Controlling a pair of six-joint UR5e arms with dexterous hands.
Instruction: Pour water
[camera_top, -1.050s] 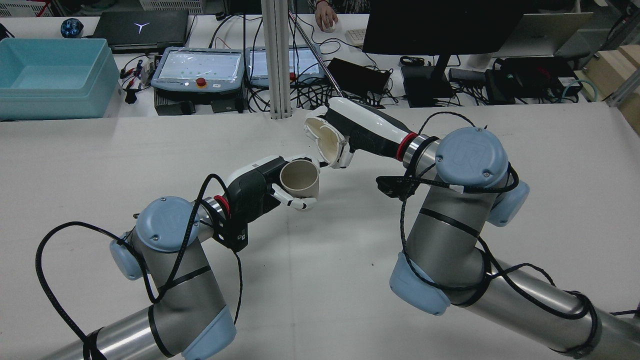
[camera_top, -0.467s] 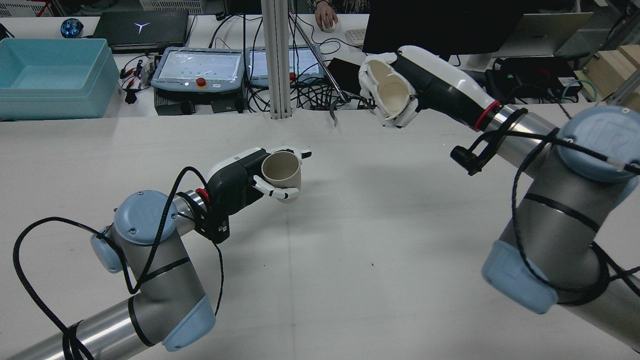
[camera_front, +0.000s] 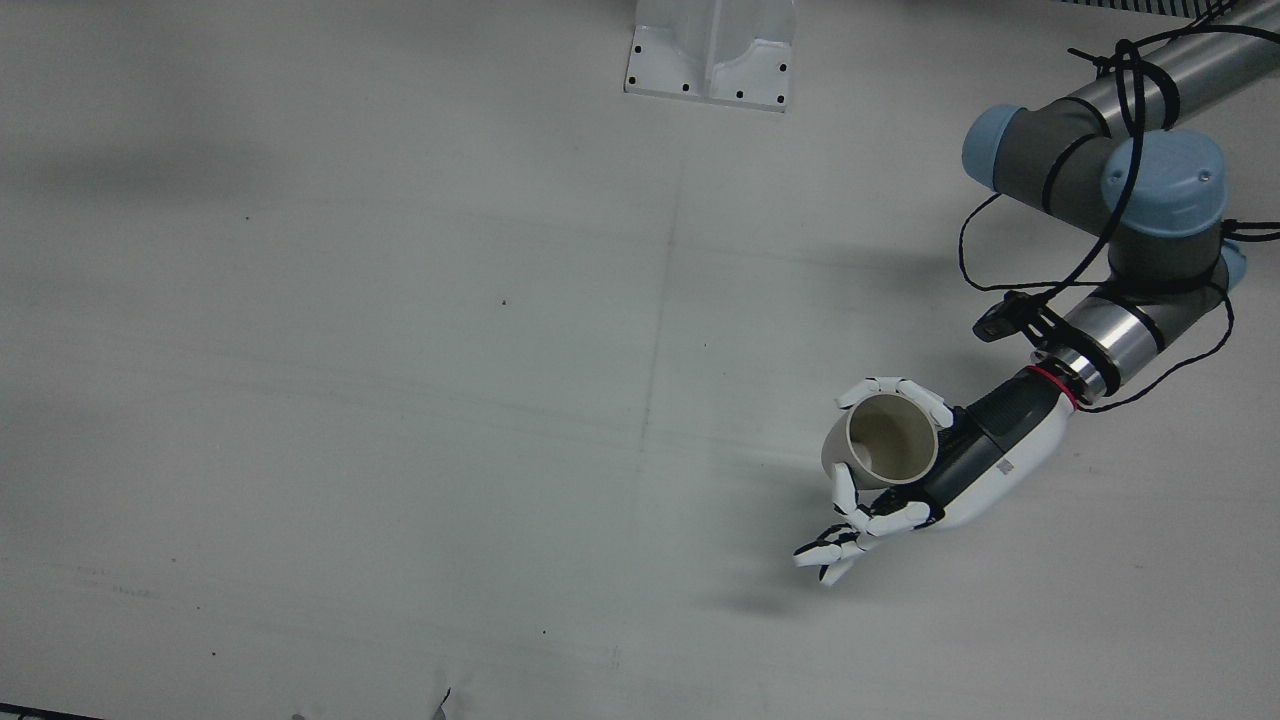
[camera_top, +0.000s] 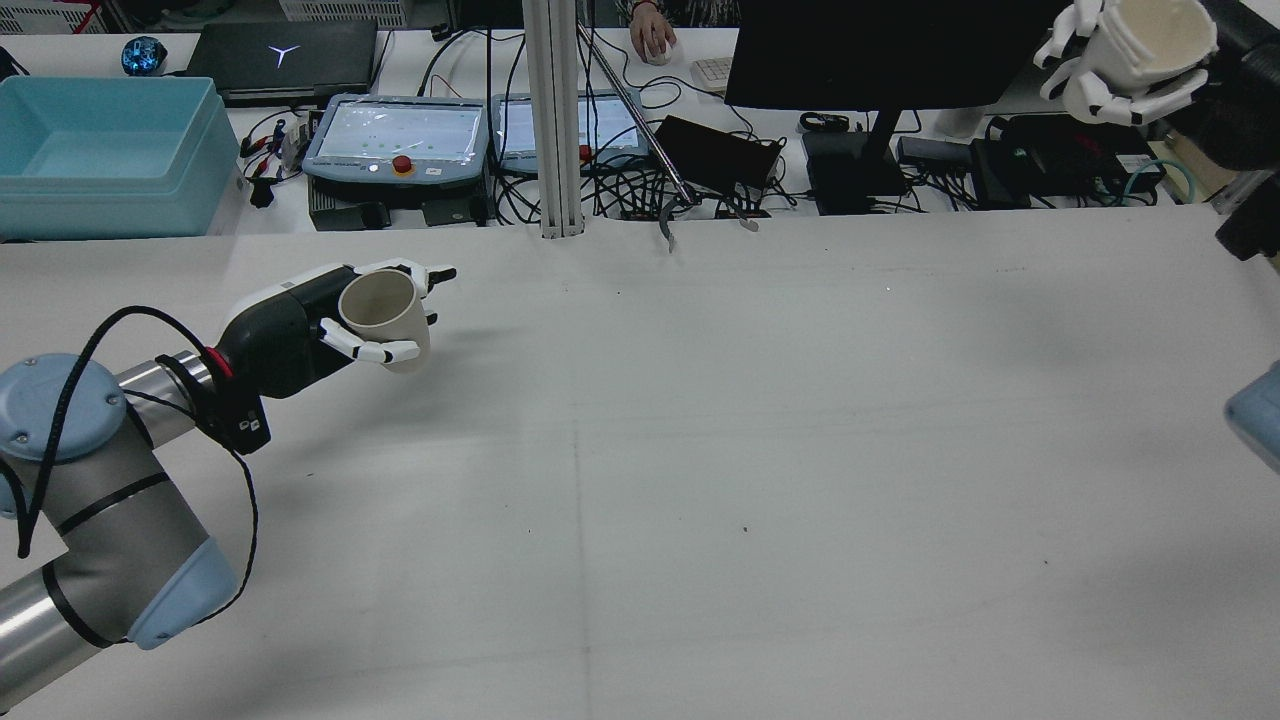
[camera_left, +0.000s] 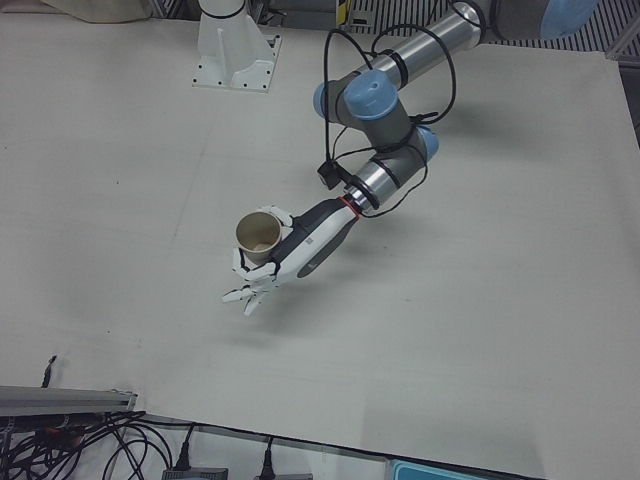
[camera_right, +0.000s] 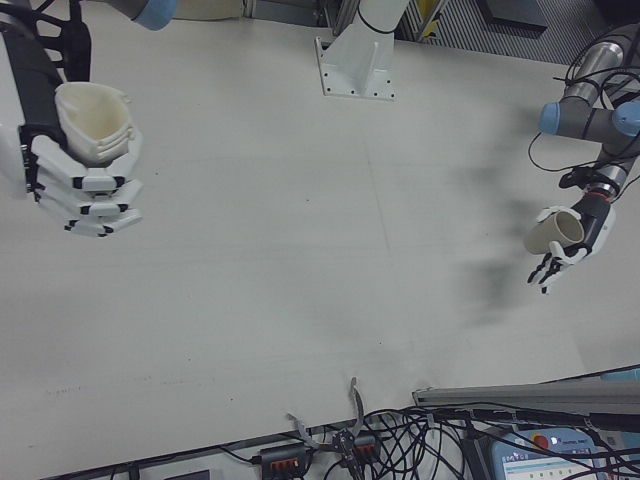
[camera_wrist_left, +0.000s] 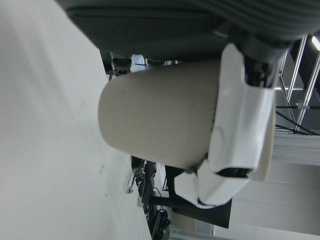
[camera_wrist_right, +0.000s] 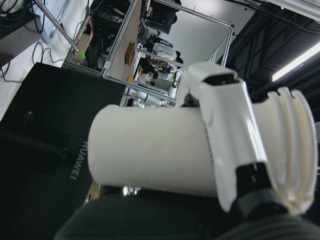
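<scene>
white table (camera_top: 700, 450), hands (camera_top: 300, 335) gripping cups (camera_top: 385, 310)

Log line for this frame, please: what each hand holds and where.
left hand: shut on beige cup, upright above table | right hand: shut on white cup, raised far right

At the upper left of the frame, the right hand (camera_right: 85, 185) grips a ribbed white cup (camera_right: 95, 122), mouth up. Far right, the left hand (camera_right: 568, 250) holds a beige cup (camera_right: 553, 232) above the white table (camera_right: 300, 250).
</scene>
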